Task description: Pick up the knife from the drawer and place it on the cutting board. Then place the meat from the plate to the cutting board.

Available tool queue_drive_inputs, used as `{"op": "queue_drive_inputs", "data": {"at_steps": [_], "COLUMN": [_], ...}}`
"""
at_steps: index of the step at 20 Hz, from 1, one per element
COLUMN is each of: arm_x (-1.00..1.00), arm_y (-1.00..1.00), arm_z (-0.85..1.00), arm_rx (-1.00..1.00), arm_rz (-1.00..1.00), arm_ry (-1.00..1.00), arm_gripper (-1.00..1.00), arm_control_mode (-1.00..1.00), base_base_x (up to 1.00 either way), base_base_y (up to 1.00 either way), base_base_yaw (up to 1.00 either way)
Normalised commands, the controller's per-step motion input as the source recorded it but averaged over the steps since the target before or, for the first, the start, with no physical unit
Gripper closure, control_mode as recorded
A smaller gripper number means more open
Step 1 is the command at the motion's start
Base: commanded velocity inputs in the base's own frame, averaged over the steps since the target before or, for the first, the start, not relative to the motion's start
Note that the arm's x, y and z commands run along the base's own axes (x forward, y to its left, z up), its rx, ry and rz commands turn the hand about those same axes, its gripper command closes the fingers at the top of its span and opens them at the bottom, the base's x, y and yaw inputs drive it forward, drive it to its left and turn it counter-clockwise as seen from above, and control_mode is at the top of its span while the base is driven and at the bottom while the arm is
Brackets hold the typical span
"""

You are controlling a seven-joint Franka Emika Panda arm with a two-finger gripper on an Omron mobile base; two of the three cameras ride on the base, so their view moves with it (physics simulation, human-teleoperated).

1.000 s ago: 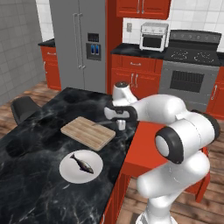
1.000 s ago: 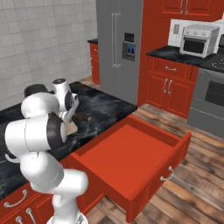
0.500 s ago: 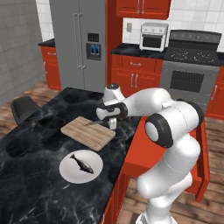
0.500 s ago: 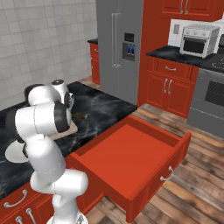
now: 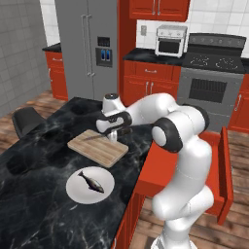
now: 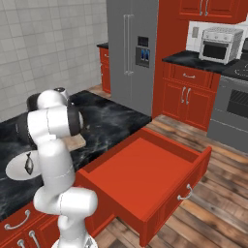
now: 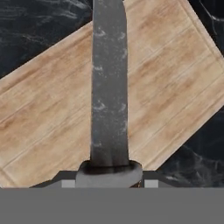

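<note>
While no brand, label or readable writing shows anywhere, my gripper [image 5: 114, 137] hangs over the far right part of the cutting board [image 5: 97, 147], its fingers pinching the knife [image 7: 109, 87] by the handle. From the hand view the grey blade runs straight out from between my fingertips across the tan grain. Near the board on the black counter [image 5: 34, 194], the meat [image 5: 91, 180] lies on the plate [image 5: 78, 187]. To my right the drawer [image 6: 145, 179] stands open.
</note>
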Motion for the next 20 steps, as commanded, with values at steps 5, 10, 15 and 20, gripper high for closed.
{"op": "queue_drive_inputs", "data": {"at_steps": [5,10,15,20], "arm_x": [0.21,0.21,0.18,0.10], "arm_y": [0.40,0.33,0.31,0.24], "arm_z": [-0.21,-0.27,-0.27,-0.28], "arm_rx": [0.00,0.00,0.00,0.00], "arm_rz": [0.03,0.04,0.03,0.03], "arm_ry": [0.06,0.04,0.04,0.03], "arm_gripper": [1.00,1.00,1.00,-1.00], "arm_control_mode": [-1.00,-1.00,-1.00,-1.00], "base_base_x": [0.00,0.00,0.00,0.00], "base_base_y": [0.00,0.00,0.00,0.00], "base_base_yaw": [0.00,0.00,0.00,0.00]}}
